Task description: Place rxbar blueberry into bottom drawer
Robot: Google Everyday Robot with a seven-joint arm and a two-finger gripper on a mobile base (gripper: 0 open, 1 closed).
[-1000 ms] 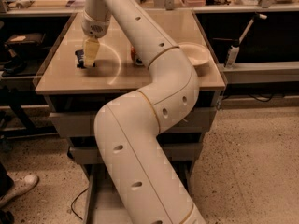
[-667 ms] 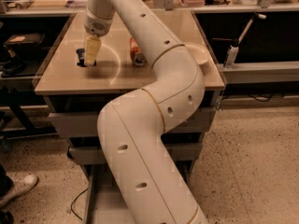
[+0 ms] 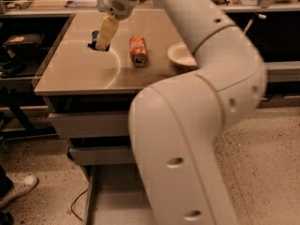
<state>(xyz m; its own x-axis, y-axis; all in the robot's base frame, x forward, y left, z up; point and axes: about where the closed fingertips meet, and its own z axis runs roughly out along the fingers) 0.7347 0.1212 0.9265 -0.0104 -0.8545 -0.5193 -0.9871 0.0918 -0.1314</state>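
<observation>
Held above the far left part of the tan tabletop [image 3: 77, 76], the rxbar blueberry [image 3: 93, 39] is seen as a small dark shape, partly covered from the right by the gripper [image 3: 103, 45]. The gripper is pointed downward and its pale yellow tip is set right at the bar, touching it. The gripper is clamped on the bar.

Just to the right of the bar, an orange soda can [image 3: 138, 50] is laid on its side with its end turned toward the camera. Farther right, near the table's edge, a shallow pale bowl [image 3: 178, 56] is partly hidden by the arm [image 3: 197, 125]. The arm is bent in a large white loop across the right and middle of the view, so that much of the cabinet's front is blocked.

Below the tabletop, two upper drawers [image 3: 86, 124] are shown closed, one above the other. Beneath them the bottom drawer [image 3: 110, 203] is pulled out toward the camera, its flat grey floor exposed and its right part covered by the arm. Nothing is seen lying on the exposed floor.

On the speckled floor at the left, a dark cable [image 3: 76, 205] is trailed beside the drawer, and a white shoe [image 3: 18, 189] is visible at the picture's edge.
</observation>
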